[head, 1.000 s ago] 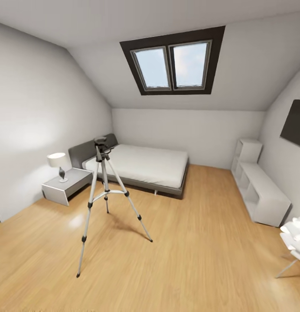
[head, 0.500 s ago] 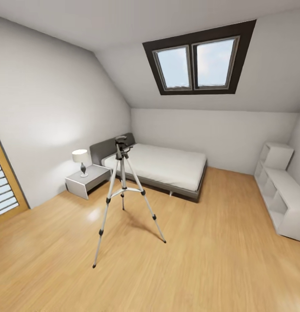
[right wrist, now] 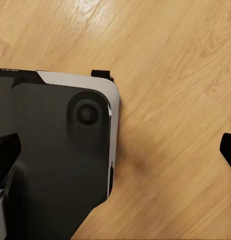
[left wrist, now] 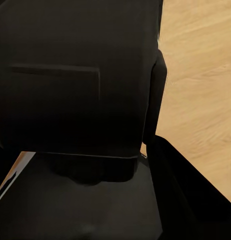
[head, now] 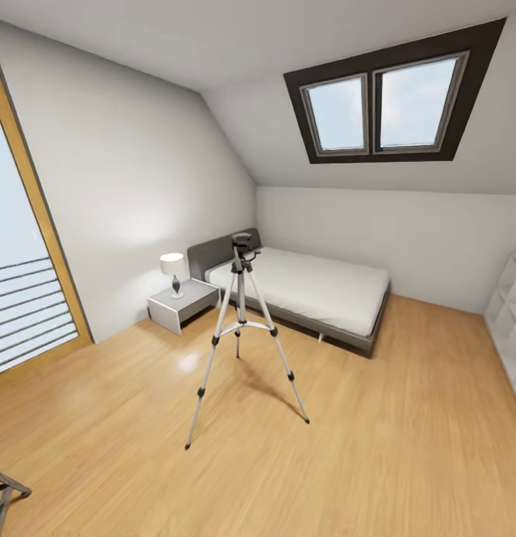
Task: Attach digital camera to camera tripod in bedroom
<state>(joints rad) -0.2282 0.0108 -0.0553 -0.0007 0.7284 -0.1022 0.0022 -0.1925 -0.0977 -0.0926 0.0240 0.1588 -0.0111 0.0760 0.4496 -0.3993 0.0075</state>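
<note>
Silver-legged camera tripod (head: 241,337) stands on the bedroom's wood floor (head: 377,447), between the bed (head: 318,291) and the head camera, near a nightstand lamp (head: 173,271). Both grippers' finger positions cannot be told.

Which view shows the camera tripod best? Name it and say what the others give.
The head view. The camera tripod stands whole there on the wood floor, legs spread, black head up, in front of the bed. The left wrist view gives dark robot bodywork and floor; the right wrist view gives floor and a dark panel, nothing of the tripod.
</note>
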